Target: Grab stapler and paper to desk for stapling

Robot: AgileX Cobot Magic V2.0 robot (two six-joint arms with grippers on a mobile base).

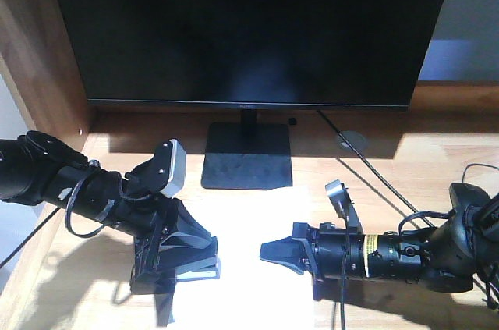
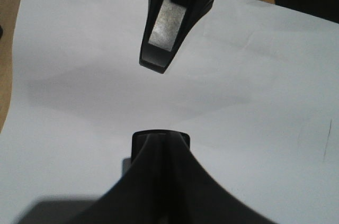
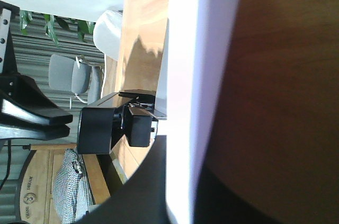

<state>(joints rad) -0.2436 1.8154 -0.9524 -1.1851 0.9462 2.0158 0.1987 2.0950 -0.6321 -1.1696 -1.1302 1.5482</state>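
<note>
The left gripper [image 1: 160, 287] hangs closed over the paper [image 1: 249, 225] on the sunlit desk [image 1: 374, 189]. The right gripper [image 1: 269, 253] rests closed.
</note>
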